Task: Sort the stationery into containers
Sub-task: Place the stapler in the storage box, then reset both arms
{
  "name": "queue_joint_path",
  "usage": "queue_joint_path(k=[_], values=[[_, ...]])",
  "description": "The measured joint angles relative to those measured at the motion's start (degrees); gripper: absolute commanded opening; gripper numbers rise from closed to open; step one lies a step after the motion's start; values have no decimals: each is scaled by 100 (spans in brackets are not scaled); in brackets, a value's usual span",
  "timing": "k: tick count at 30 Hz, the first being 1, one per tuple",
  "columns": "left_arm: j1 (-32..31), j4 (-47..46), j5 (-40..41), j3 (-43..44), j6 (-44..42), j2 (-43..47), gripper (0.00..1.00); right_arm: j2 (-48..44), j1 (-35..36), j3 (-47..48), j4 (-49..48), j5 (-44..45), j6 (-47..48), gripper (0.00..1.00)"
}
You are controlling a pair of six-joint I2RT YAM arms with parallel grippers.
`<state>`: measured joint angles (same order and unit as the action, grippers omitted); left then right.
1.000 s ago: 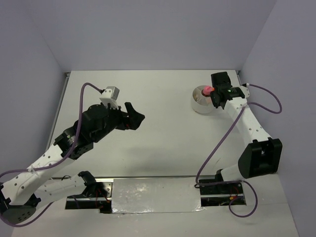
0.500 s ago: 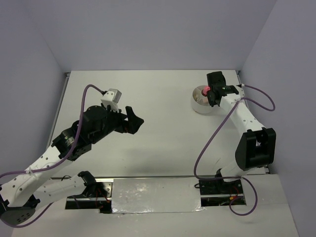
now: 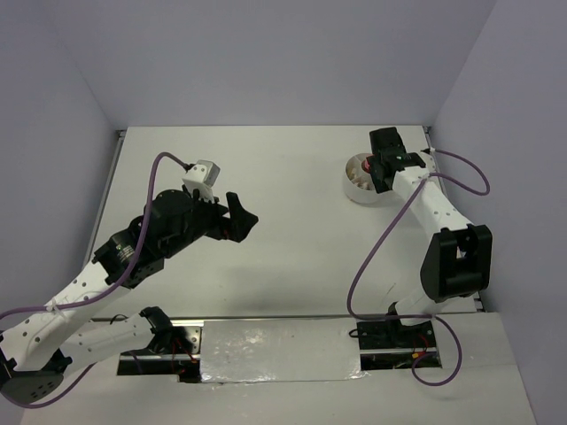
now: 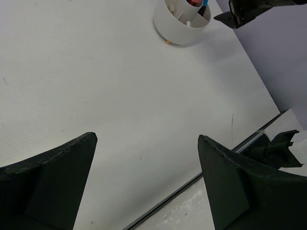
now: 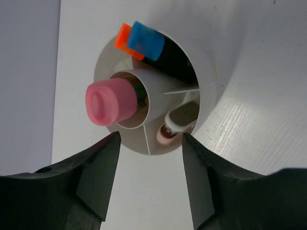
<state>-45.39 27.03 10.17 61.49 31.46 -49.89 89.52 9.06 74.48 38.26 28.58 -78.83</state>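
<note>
The white round container (image 3: 363, 182) stands at the back right of the table; it also shows in the right wrist view (image 5: 209, 76) and the left wrist view (image 4: 178, 28). Its inner tube holds the pink tube (image 5: 111, 102). An outer compartment holds markers with an orange cap (image 5: 123, 39) and a blue cap (image 5: 145, 40). A small whitish item with a red inside (image 5: 169, 132) lies in another compartment. My right gripper (image 5: 149, 139) is open and empty just above the container. My left gripper (image 4: 146, 139) is open and empty over bare table at mid left.
The table's near edge with a metal strip (image 3: 266, 350) runs along the front. Purple cables (image 3: 376, 257) hang by the right arm. Grey walls close in the table at the back and both sides.
My right gripper has shifted slightly left and back over the container. The pink tube, seen at the gripper tip before, now stands in the container. The left arm barely moved.
</note>
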Motion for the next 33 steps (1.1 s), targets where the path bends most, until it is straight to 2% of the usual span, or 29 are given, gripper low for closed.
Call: queue_joint_path(k=[1,7,10,13,16,19,20,24,27,33], values=[[0,2,0,0,0,0,99,0,2,0,0,-4,42,69],[0,-2,28,2,0,-22,99,-9,2,9,7,-31,278,71],[13,120,299,129,20,-142,99,-168,2,9,24,-57,619,71],[199,505,715,581,31,-498,99,-723,2,0,-234,-199,1615,72],[723,881,1019,1222,31,-1023,99,-1569,4,120,-520,-461,3073,74],[1362,1250,1338,1840,31,-1506,99,-2201,9,680,-372,-697,4354,77],[1600,1414,1443,2094,17,-1659,99,-2385,9,876,-306,-752,4708,99],[2212,1773,1982,2931,-142,-1976,99,-3327,9,1224,251,-1102,5823,100],[2271,1860,2393,3230,-334,-1912,99,-3906,9,1425,1003,-1379,6343,100],[2271,2011,3191,2874,-431,-1191,99,-4590,125,1853,2098,-1554,6695,100]])
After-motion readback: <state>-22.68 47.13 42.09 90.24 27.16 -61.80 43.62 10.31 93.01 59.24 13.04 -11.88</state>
